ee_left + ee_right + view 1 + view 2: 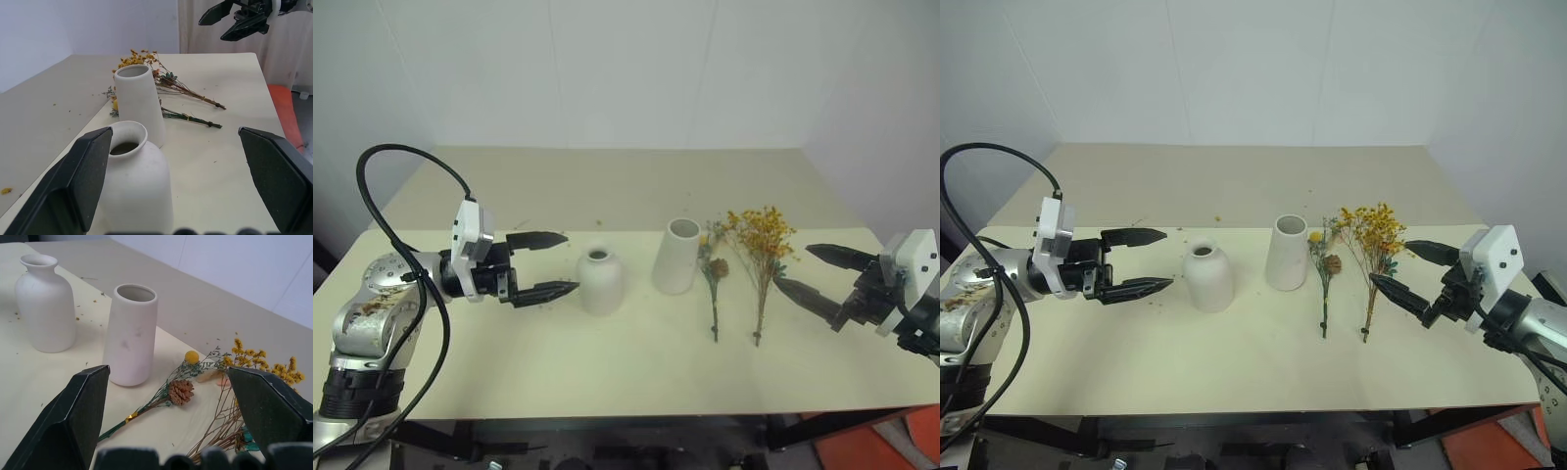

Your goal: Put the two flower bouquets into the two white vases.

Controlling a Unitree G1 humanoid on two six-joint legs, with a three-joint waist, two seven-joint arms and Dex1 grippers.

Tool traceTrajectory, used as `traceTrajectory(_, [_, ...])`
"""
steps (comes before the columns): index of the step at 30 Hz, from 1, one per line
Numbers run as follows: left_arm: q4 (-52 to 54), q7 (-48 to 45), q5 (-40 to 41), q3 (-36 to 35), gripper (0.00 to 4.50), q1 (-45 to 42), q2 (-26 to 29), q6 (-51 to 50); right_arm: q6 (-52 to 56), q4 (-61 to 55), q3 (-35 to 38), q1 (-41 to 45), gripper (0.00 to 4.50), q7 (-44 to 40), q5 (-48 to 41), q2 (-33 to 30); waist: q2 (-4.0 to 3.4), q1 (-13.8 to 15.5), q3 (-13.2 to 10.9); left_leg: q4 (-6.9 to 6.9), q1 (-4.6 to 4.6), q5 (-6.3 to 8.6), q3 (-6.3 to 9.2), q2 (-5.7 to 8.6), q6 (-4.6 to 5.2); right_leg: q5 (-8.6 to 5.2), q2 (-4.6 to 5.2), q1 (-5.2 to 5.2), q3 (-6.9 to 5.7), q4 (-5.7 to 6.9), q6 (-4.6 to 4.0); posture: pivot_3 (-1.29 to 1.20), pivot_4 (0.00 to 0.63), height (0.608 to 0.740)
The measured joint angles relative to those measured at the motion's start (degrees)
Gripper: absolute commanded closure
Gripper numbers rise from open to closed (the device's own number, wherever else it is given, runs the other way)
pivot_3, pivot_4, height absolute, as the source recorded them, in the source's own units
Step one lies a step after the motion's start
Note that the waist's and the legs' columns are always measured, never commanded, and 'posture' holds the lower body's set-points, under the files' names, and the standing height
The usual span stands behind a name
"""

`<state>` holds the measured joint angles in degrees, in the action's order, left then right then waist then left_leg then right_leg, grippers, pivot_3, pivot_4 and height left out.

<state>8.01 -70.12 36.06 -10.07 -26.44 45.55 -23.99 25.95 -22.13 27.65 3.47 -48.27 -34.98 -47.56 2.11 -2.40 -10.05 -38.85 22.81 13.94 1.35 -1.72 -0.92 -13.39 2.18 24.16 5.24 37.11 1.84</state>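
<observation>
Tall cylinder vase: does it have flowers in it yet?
Empty. The tall cylinder vase stands upright with a bare mouth; both bouquets lie flat on the table beside it.

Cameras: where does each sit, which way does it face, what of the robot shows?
Head stereo pair: looks forward and down over the table; left gripper and right gripper show, both open.
Left wrist: looks along its own open fingers at the bulbous vase; the right gripper shows beyond.
Right wrist: looks past its fingers at the pinecone sprig and yellow spray.
Shared: all see the tall vase.
</observation>
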Motion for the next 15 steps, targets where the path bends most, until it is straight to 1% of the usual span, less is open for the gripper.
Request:
traceTrajectory(10, [0.0,-0.84,1.35,0.01,0.0,-0.57,-0.31,-0.1,0.02,-0.52,0.0,0.03,0.02,-0.04,-0.08,-0.43,0.0,-0.01,0.0,0.0,-0.01,0.0,0.0,0.0,0.0,0.0,0.0,-0.01,0.0,0.0,0.0,0.0,0.15,0.74])
traceTrajectory(15, [-0.1,-0.94,2.31,0.49,0.0,-3.97,-0.77,-1.11,1.65,-0.77,-0.69,0.36,0.02,1.46,0.72,-1.8,0.0,0.04,0.0,-0.01,-0.03,0.0,0.0,0.01,0.0,0.0,0.0,-0.03,-0.01,0.0,0.0,0.0,0.15,0.74])
